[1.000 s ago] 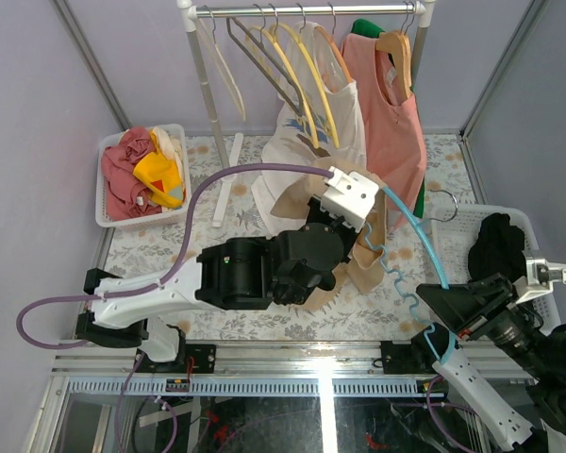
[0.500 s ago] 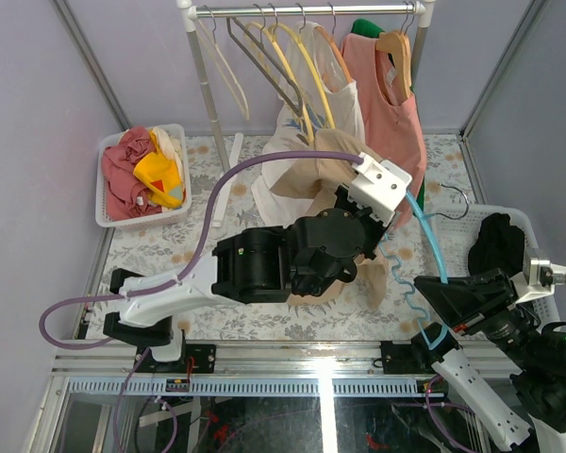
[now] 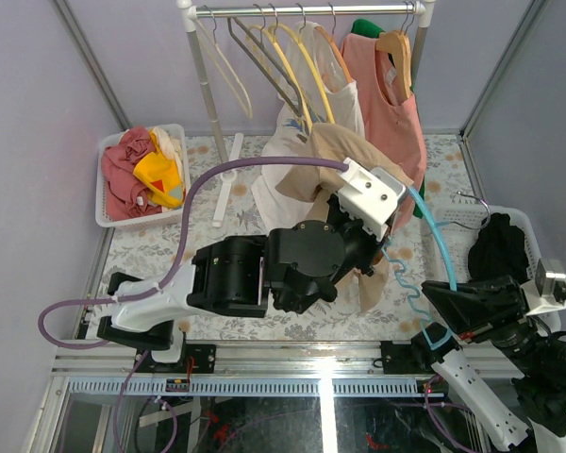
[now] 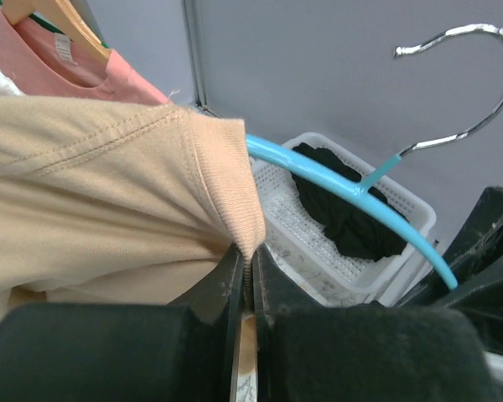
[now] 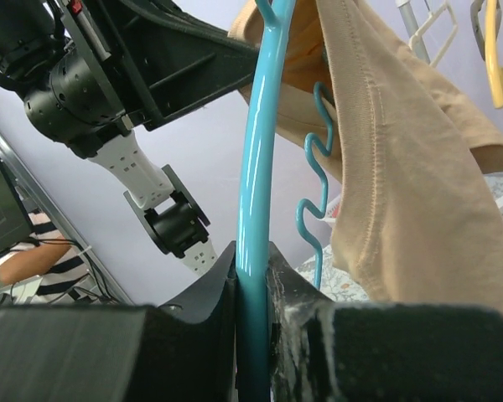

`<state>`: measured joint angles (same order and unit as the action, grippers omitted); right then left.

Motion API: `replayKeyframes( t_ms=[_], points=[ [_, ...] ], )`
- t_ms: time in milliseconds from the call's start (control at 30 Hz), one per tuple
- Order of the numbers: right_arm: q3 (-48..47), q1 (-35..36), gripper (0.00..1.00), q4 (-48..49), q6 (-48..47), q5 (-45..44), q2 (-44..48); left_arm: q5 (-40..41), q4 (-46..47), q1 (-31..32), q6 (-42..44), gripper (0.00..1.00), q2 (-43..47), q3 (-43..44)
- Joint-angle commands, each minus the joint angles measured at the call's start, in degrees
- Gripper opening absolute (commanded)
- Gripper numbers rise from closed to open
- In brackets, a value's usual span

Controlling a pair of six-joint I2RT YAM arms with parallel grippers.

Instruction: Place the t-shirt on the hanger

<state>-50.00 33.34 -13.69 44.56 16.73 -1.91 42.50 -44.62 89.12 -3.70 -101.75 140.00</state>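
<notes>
Right now the t-shirt [image 3: 335, 151] hangs bunched from the left fingers [image 4: 222, 293], which are pressed together on a ribbed edge of the tan cloth, probably the neck band. The rest drapes back and below those fingertips, clear of the worktop [image 3: 170, 245]. Just beyond them the hanger [image 4: 344, 188] runs 1 blue arm in under the pinched edge, with its hook [image 4: 469, 84] up and away. The right fingers [image 5: 210, 293] pinch the far end of the other arm. The wavy lower bar and a fold of shirt hang just ahead of them.

The step in hand looks like feeding the hanger into the shirt, and only 1 shoulder seems started. To do it well, the right fingers should hold the hanger steady while the left fingers draw the band along the blue arm toward the hook, keeping the opening taut. The cloth could snag on the wavy bar, so it wants lifting over the arm rather than dragging.

Past the hanger sits a white basket [image 4: 310, 234]; a salmon top [image 3: 396, 113] hangs behind.
</notes>
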Motion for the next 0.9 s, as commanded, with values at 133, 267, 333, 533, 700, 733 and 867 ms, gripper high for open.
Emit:
replayKeyframes(
  t_ms=[133,267,333,533,700,733,867],
  points=[
    [-11.8,-0.4,0.00,-9.8,-6.9,-8.3,-3.6,-5.9,-4.7,3.9,-5.4,0.01,2.6,-5.7],
    [-13.7,-0.4,0.00,-11.6,-7.0,-8.3,-3.9,-4.9,-6.5,3.7,-6.0,0.01,2.3,-5.7],
    [-13.4,-0.4,0.00,-12.0,-7.1,-8.6,-3.6,-5.0,-6.8,3.7,-6.2,0.01,2.0,-5.7],
    [-8.0,-0.4,0.00,-8.3,-6.0,-11.1,-1.3,-10.4,-6.2,3.7,-6.4,0.01,-1.1,-1.9],
    [-4.7,-0.4,0.00,-5.7,-5.3,-11.9,-1.0,-15.5,-5.7,3.8,-6.4,0.01,-4.1,1.4],
    [-4.0,-0.4,0.00,-5.2,-5.1,-11.9,-1.1,-16.0,-5.2,3.9,-6.4,0.01,-4.2,1.2],
    [-2.6,-0.3,0.00,-3.7,-4.3,-11.2,-1.6,-19.1,-4.1,3.8,-6.5,0.01,-4.9,1.4]
  ],
)
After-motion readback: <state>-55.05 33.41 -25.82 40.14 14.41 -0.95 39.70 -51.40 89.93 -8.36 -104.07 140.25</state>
